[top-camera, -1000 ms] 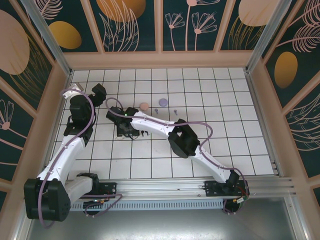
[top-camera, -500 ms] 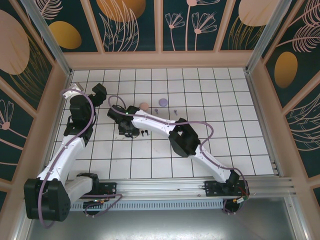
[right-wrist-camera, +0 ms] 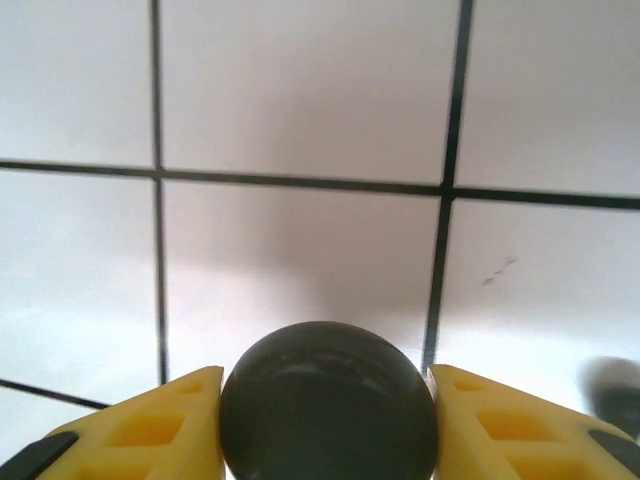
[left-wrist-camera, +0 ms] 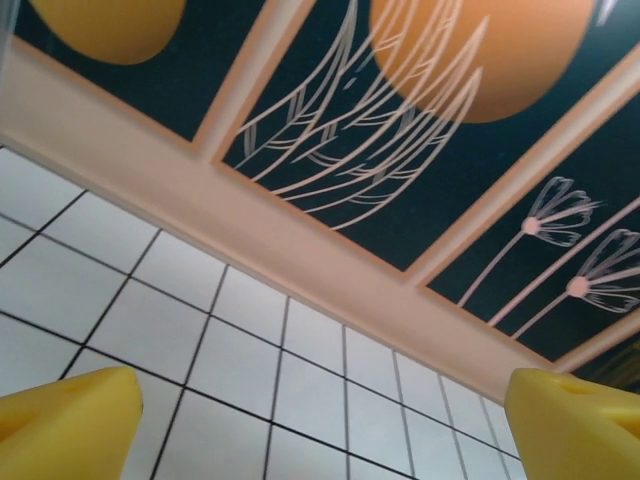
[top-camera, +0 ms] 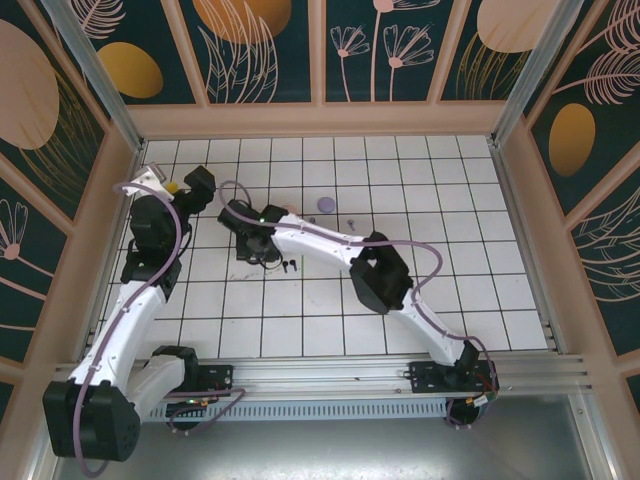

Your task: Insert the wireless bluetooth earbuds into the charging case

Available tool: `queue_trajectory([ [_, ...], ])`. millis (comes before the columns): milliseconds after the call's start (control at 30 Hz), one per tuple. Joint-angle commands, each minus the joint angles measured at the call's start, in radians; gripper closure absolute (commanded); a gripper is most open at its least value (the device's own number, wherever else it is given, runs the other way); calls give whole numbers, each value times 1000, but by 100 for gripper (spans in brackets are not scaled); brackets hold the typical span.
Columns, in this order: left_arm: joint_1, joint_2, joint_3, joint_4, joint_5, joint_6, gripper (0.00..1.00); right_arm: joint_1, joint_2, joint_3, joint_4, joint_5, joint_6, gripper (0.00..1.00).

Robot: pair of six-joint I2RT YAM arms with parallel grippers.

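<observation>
Low, the right arm stretches left, right pincer gripping a black case; left pincer gapes.

Between the right jaws, a round case; two earbuds seemingly just to its right.

In the right wrist view the dark round case runs off the lower edge, so its lower part is out of sight. The yellow fingers against its sides are cropped there too. A dark smudge at the right edge is too blurred to name. From above, the right hand covers that case. The two black earbuds and two lilac earbuds on the bench are specks whose pose cannot be told. The left hand has its yellow fingertips cut off at the lower corners.
</observation>
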Motion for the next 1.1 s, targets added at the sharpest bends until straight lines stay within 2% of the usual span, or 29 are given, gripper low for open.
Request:
queue_trajectory([
  [0,7,-43,-33,20,104,-12,7,-68,-156,-70,84,-1,-42,63],
  [100,7,-66,-70,35,169,-25,8,-127,-225,-152,134,-24,-61,63],
  [233,7,-72,-152,134,268,-73,9,-209,-304,-249,200,-67,-70,63],
  [400,7,16,-299,422,433,-184,11,-291,-380,-339,292,-145,-30,63],
  [533,-6,139,-360,674,531,-267,15,-309,-391,-351,343,-185,23,63],
  [800,-120,283,-381,859,502,-220,24,-299,-354,-341,444,-276,167,64],
  [1067,-132,408,-342,951,533,-201,42,-265,-317,-284,425,-273,185,64],
])
